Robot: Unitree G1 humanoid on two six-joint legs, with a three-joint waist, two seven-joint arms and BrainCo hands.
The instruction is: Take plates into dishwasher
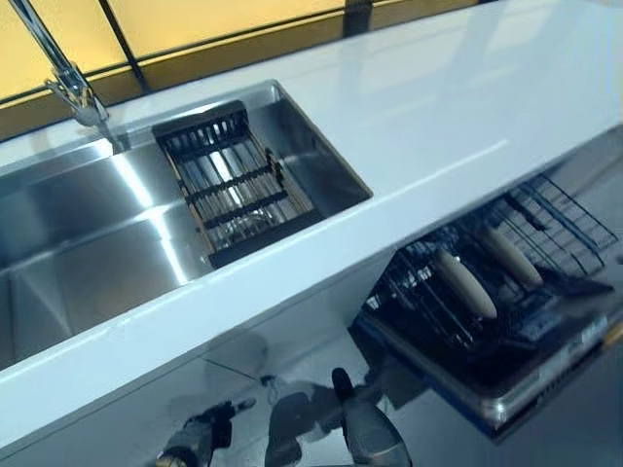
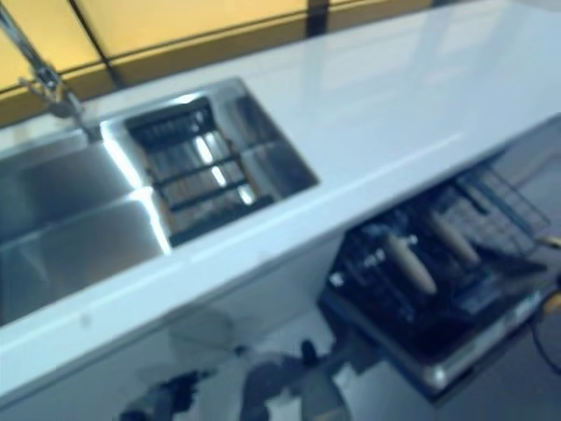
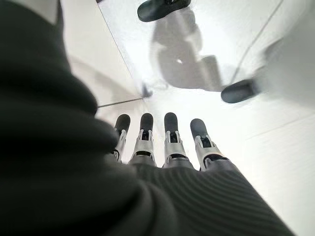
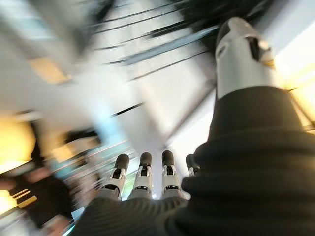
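From the head camera's left eye, a white countertop [image 1: 458, 126] runs across the scene with a stainless sink [image 1: 88, 243] set into it, a chrome faucet [image 1: 63, 73] at its back edge and a dark wire drain basket [image 1: 234, 185] sitting in its right end. Below the counter's right part the dishwasher rack [image 1: 487, 282] is pulled out, and two plates [image 1: 465, 284] stand on edge in its tines, side by side, slightly apart. The right eye shows the same layout, with the plates [image 2: 410, 263] upright in the rack [image 2: 438, 272]. In the left wrist view the left hand [image 3: 170, 142] has its fingers straight and spread, holding nothing, over the pale floor. In the right wrist view the right hand [image 4: 142, 179] also has straight fingers and is empty; the blurred surroundings cannot be made out.
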